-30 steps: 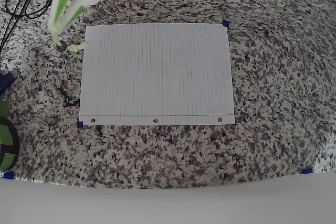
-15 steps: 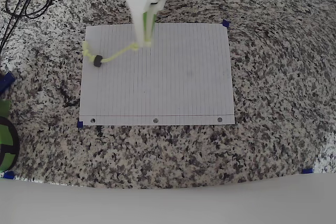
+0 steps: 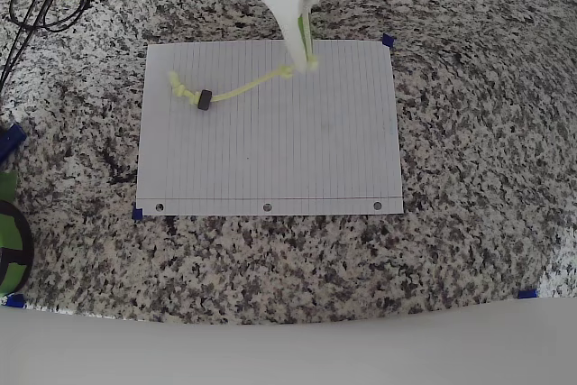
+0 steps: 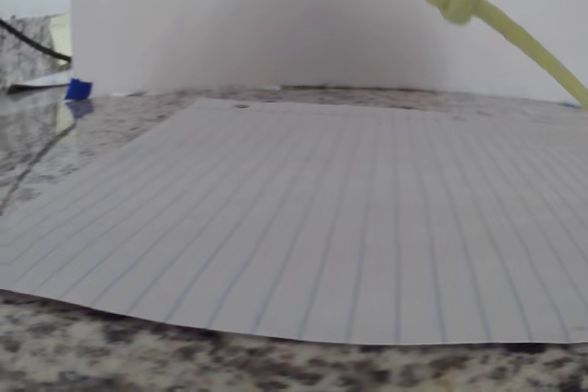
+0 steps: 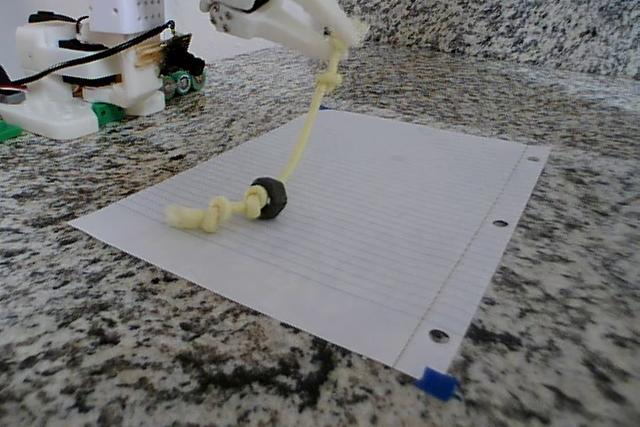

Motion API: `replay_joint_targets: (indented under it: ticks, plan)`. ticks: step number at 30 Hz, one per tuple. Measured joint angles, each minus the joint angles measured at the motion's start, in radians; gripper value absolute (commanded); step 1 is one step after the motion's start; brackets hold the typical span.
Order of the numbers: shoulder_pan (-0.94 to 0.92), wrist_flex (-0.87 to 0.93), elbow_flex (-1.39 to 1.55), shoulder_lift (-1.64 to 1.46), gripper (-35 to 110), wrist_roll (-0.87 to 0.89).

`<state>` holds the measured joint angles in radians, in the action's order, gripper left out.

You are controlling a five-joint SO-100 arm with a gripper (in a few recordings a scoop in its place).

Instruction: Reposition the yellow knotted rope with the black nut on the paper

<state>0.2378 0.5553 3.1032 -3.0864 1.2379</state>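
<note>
A home kitchen, judging by the speckled grey granite countertop [image 3: 451, 132] with its matching granite backsplash [image 5: 500, 12].

A speckled grey-and-black granite countertop [image 3: 451, 223] carries everything, and flat on it lies a white lined rectangular sheet of paper [image 3: 297, 160] with three punched holes along its near long edge in the overhead view. Small blue tape tabs [image 3: 388, 41] mark the sheet's corners on the stone, and others sit further out near the counter's left and right edges. Also directly on the counter are a loop of thin black cable [image 3: 36, 6] at the upper left of the overhead view and the white blocky base of the arm [image 5: 70, 77], standing beyond the paper's far side in the fixed view.
</note>
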Motion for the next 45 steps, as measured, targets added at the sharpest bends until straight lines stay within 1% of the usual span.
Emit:
replay_joint_targets:
  ticks: [9,17,28,31,36,37,39,41,45]
  plan:
    - [0.071,0.089,0.003,0.000,0,-0.011]
    - [0.130,0.109,0.003,0.000,0,-0.215]
    - [0.137,0.112,0.017,-0.011,1,-0.336]
    - [0.137,0.112,0.017,-0.011,17,-0.377]
    - [0.137,0.101,0.017,-0.012,34,-0.397]
    - [0.137,0.098,0.017,-0.012,41,-0.399]
    - [0.137,0.097,0.017,-0.012,49,-0.399]
    - [0.137,0.097,0.017,-0.012,51,-0.399]
    - [0.137,0.086,0.017,-0.012,48,-0.431]
